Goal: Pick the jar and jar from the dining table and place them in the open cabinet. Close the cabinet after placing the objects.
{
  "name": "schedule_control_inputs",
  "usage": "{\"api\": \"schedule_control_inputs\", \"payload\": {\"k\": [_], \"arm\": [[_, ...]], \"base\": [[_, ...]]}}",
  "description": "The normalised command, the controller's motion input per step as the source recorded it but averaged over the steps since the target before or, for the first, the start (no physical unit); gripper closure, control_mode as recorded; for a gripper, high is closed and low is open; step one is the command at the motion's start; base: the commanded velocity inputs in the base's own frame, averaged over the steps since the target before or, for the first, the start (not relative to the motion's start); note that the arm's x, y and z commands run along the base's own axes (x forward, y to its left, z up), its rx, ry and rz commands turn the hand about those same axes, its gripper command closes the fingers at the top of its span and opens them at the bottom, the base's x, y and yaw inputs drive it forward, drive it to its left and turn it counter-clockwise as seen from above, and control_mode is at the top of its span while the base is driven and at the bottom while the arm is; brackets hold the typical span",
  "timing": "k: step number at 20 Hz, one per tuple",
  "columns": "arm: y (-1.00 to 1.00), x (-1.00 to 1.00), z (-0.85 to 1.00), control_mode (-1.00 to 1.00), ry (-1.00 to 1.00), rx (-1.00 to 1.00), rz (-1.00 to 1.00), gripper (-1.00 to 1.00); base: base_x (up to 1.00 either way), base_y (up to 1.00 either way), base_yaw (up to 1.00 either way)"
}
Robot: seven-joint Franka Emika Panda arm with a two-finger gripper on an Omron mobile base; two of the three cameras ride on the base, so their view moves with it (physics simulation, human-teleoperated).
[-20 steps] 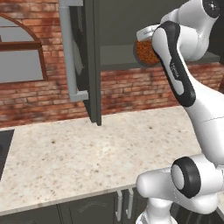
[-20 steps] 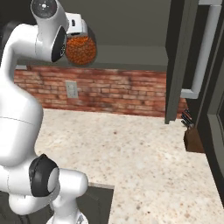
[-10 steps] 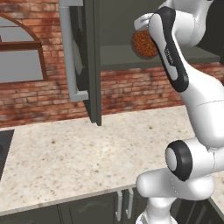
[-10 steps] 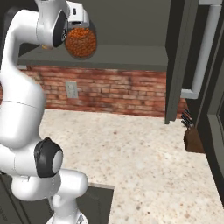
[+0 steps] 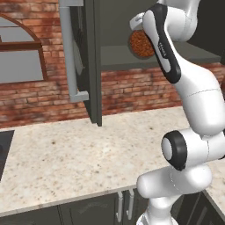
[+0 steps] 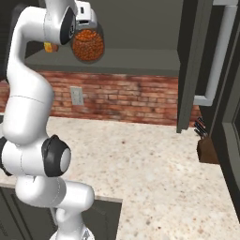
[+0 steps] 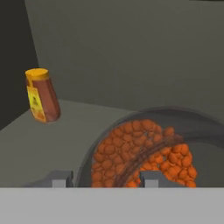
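A clear glass jar point(image 6: 87, 45) full of orange-red granules hangs at the open cabinet's shelf point(image 6: 140, 60), just over its front part. My gripper point(image 6: 87, 32) is shut on the jar from above. In the hand view the jar point(image 7: 144, 153) lies close under the camera between the fingertips of the gripper point(image 7: 106, 177), with the cabinet's grey floor and back wall beyond it. From the left base view the jar point(image 5: 139, 44) shows partly behind my forearm. The cabinet door point(image 5: 88, 61) stands open.
A brown bottle with an orange cap point(image 7: 41, 96) stands on the shelf to the left of the jar. The other open door point(image 6: 199, 61) carries a long silver handle point(image 6: 220, 56). Below lies a beige speckled countertop point(image 5: 79, 149), with a knife block point(image 6: 206, 149) at its right.
The arm has swung upright and carried the jar a little higher and further in over the cabinet shelf. The doors have not moved.
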Motion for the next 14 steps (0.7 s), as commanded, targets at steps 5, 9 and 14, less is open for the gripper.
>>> {"api": "schedule_control_inputs", "payload": {"k": [5,9,14], "arm": [[0.29,0.43,-0.47,-1.0,0.0,0.0,0.0,-1.0],[0.2,0.37,-0.37,-1.0,-0.01,0.0,0.0,-1.0],[0.13,0.32,-0.37,-1.0,-0.07,0.0,0.0,-1.0]], "base": [[0.0,0.0,0.0],[0.0,0.0,0.0],[0.0,0.0,0.0]]}}
